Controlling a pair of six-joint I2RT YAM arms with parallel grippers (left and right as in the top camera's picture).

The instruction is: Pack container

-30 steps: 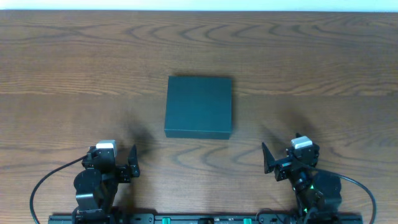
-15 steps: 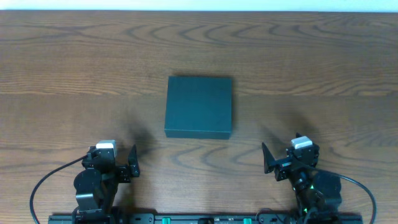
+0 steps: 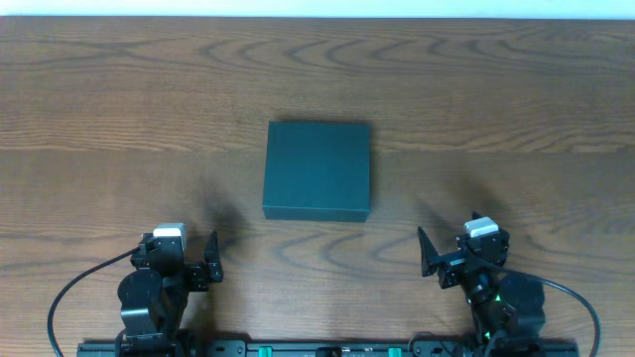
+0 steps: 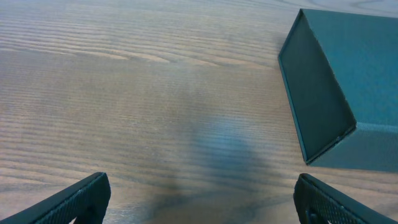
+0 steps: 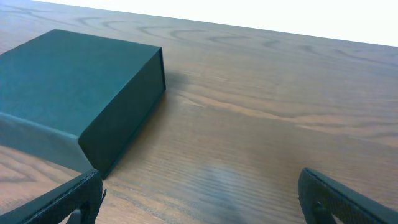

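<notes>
The container is a dark teal-green square box with its lid shut, lying flat in the middle of the wooden table. It shows at the upper right of the left wrist view and at the left of the right wrist view. My left gripper rests at the front left, open and empty, its fingers wide apart over bare wood. My right gripper rests at the front right, open and empty. Both are well short of the container.
The wooden table runs to a pale back edge at the top. Black cables loop from the arm bases along the front edge. No snack packets or other objects are in view.
</notes>
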